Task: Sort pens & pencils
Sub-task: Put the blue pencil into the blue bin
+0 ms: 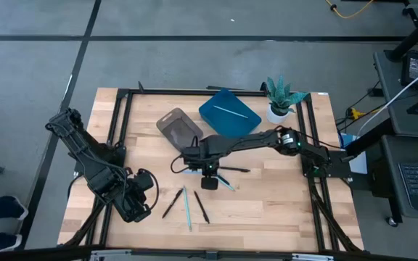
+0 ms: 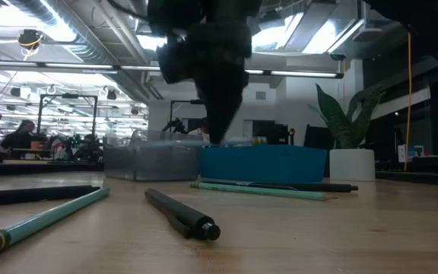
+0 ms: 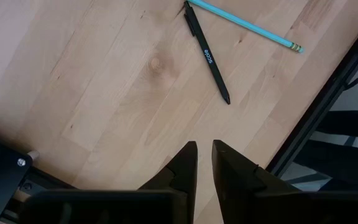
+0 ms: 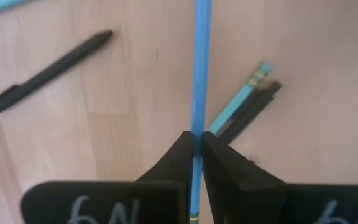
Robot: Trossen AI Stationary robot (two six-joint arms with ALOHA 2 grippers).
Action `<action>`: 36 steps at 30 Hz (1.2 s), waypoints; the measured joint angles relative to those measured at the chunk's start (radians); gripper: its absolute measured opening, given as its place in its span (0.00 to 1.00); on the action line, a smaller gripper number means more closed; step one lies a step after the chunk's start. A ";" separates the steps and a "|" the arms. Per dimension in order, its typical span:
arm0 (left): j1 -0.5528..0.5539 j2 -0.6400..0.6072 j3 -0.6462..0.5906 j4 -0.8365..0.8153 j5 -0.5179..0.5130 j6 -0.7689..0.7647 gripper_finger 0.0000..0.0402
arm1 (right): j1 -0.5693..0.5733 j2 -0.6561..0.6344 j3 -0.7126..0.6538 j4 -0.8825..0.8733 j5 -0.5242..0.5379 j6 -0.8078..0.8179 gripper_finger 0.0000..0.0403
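Observation:
My right gripper (image 1: pixel 209 181) hangs over the middle of the table, shut on a light blue pencil (image 4: pixel 201 68). Under it lie a black pen (image 4: pixel 48 71) and a blue pencil beside another black pen (image 4: pixel 244 107). Nearer the front edge two black pens (image 1: pixel 171 203) (image 1: pixel 201 206) flank a blue pencil (image 1: pixel 187 209). One blue pencil (image 1: pixel 231 111) lies in the blue tray (image 1: pixel 216 119). My left gripper (image 3: pixel 204 149) waits at the front left, pointing down, a narrow gap between its fingers and nothing in it. My right gripper pinches the blue pencil's shaft (image 4: pixel 199 127) between its two fingers (image 4: pixel 178 152). The fingers come from above, pointing down, and lie across the pencil. The pencil sits level in the hold; in the low view the fingertips (image 2: pixel 217 137) stand above the tabletop.
A clear grey tray (image 1: pixel 178 129) stands left of the blue tray at the back. A potted plant (image 1: pixel 280 98) is at the back right. A black frame (image 1: pixel 118 145) runs around the table. Bare wood lies at the front right.

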 joint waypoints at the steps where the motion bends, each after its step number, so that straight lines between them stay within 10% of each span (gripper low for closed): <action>1: 0.000 0.000 0.000 0.000 0.000 0.000 0.11 | -0.003 0.000 0.022 -0.011 0.011 -0.004 0.08; 11: -0.003 0.000 0.000 0.004 0.000 -0.005 0.11 | -0.059 -0.003 0.242 -0.211 0.151 -0.059 0.08; 36: -0.064 0.000 0.000 0.003 -0.027 -0.079 0.11 | -0.311 -0.022 0.238 -0.354 0.207 -0.078 0.08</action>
